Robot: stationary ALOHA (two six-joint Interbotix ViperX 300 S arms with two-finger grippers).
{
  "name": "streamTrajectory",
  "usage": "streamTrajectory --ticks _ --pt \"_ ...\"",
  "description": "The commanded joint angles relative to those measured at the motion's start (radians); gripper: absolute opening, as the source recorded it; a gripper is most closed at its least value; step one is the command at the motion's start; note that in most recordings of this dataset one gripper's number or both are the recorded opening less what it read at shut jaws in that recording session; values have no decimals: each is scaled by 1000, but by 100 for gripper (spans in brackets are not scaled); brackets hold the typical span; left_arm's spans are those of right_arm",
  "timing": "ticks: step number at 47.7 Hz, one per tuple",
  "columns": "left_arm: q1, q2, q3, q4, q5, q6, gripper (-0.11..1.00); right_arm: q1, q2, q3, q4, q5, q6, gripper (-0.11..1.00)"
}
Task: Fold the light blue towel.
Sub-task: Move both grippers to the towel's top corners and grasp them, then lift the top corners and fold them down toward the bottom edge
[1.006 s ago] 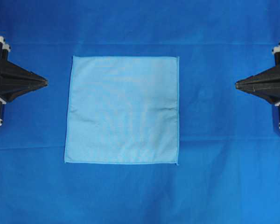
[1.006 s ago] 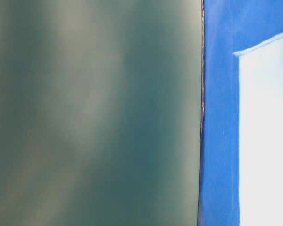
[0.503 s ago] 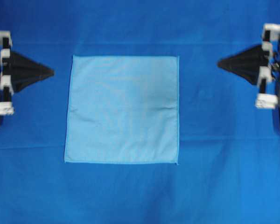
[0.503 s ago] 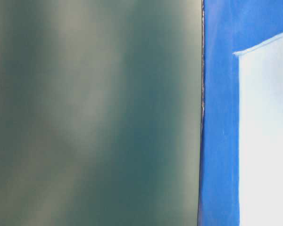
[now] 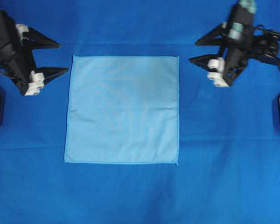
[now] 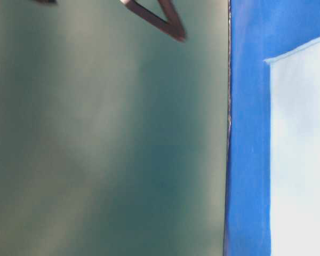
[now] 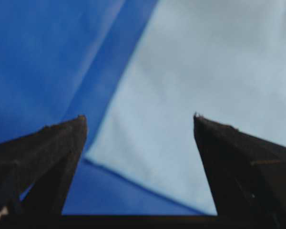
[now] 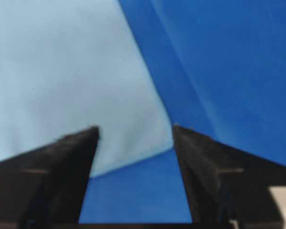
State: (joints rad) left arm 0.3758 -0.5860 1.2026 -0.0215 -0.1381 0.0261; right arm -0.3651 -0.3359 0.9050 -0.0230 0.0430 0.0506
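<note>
Overhead exterior view: light blue towel (image 5: pixel 122 110) lies flat and spread out on the bench's dark blue tablecloth (image 5: pixel 224 186). Farther back, left gripper (image 5: pixel 60 57) and right gripper (image 5: pixel 192 51) gape wide, holding nothing, beside its far corners.

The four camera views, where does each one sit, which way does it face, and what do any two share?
Overhead: above, facing down on the light blue towel, left gripper and right gripper, both open.
Table-level: low at the tablecloth edge; one blurred finger at the top.
Left wrist: behind its fingers, facing a towel corner.
Right wrist: likewise, facing another corner.
All four show the towel.
</note>
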Motion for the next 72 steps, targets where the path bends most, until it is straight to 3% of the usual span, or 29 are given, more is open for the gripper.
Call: streamTrajectory --ticks 1,20,44,49,52,60,65,72 --pt "34 69 -20 0 -40 23 85 -23 64 -57 -26 8 2 62" --pt "106 354 -51 0 -150 91 84 -58 354 -172 -60 6 0 59" --pt "155 511 -107 0 -138 118 80 -63 459 -193 -66 -17 -3 58" --pt "155 538 -123 0 -101 133 70 -63 459 -190 -81 -12 -9 53" --pt "152 558 -132 0 -71 172 57 -63 459 -189 -92 -9 -12 44" --pt "135 594 -155 0 -43 190 19 -63 459 -189 -101 3 -14 1" --pt "132 591 -158 0 -38 204 8 -63 459 -190 -101 9 -14 1" --pt "132 578 -166 0 -12 213 6 -63 457 -196 -101 9 -14 1"
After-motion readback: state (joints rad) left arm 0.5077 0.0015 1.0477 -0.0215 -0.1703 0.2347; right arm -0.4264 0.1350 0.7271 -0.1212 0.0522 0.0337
